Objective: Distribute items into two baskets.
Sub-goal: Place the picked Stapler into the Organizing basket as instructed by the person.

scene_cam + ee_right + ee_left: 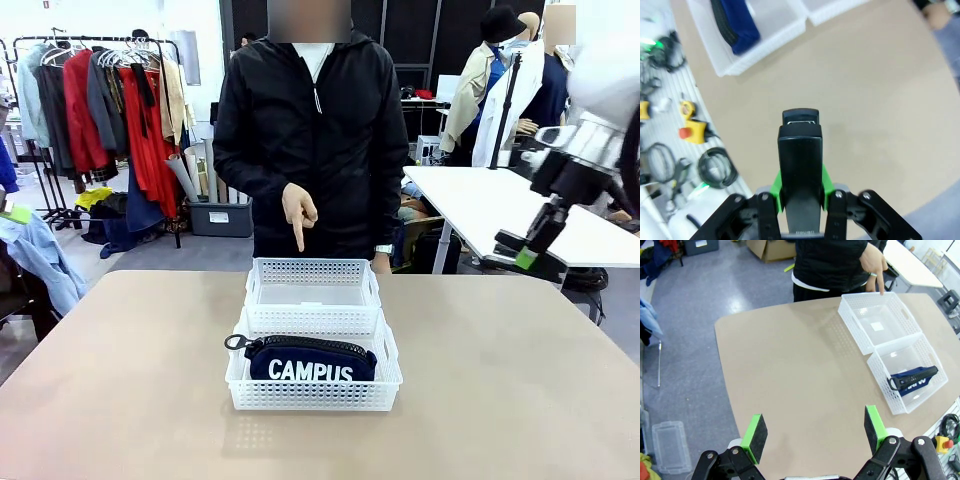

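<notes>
Two white mesh baskets stand end to end at the table's middle. The near basket [313,396] [883,384] [715,55] holds the navy "CAMPUS" pouch [310,362] [914,380] [737,25]. The far basket [313,272] [852,322] has nothing in it, and the person's hand [298,213] [874,262] points a finger down at it. My right gripper [533,250] [800,187] hangs high at the right, well off the baskets, shut on the small black stapler [545,262] [800,155]. High over the table's left side, my left gripper [815,432] stands open and holds nothing.
The tan table [120,380] is bare around the baskets. A white table [490,200] and a clothes rack [100,100] stand behind the person. Cables and a yellow stop button [692,131] lie beyond the table's edge on my side.
</notes>
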Available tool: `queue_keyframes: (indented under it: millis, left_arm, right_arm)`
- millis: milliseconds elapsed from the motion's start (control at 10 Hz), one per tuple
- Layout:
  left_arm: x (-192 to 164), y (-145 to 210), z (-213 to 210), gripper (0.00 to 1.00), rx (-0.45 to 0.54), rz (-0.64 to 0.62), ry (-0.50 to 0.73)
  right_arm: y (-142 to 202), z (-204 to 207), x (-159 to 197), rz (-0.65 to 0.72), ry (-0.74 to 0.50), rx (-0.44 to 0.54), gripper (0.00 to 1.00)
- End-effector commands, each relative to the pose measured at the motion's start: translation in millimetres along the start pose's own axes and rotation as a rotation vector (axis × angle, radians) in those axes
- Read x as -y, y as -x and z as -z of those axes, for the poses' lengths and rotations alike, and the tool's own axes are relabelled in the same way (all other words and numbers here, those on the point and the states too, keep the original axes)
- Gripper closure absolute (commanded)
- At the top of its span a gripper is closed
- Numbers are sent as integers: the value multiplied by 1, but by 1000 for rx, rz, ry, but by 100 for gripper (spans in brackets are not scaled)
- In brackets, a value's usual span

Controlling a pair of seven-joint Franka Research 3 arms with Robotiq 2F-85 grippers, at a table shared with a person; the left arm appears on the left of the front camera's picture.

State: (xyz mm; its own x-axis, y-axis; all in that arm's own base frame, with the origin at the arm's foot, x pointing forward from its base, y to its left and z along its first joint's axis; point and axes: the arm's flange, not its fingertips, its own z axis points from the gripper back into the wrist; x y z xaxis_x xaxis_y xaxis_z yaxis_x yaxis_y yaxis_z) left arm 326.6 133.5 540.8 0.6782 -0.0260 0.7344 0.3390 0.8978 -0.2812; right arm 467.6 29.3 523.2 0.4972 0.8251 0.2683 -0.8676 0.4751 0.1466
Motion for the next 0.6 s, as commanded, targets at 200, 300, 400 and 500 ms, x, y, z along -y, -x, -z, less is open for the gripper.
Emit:
queue_keyframes:
  millis: [200, 300, 400, 500]
  left_arm:
    - [2, 0, 0, 0, 4, -7, 8]
    - [2, 0, 0, 0, 4, -7, 8]
    - [2, 0, 0, 0, 4, -7, 8]
    - [2, 0, 0, 0, 4, -7, 8]
  right_arm:
    - [-65, 4, 1, -130, -39, -44, 100]
    - [-85, 10, -2, -165, -50, -64, 100]
    - [-103, 16, -4, -189, -54, -89, 100]
    - [-121, 22, -5, -201, -29, -120, 100]
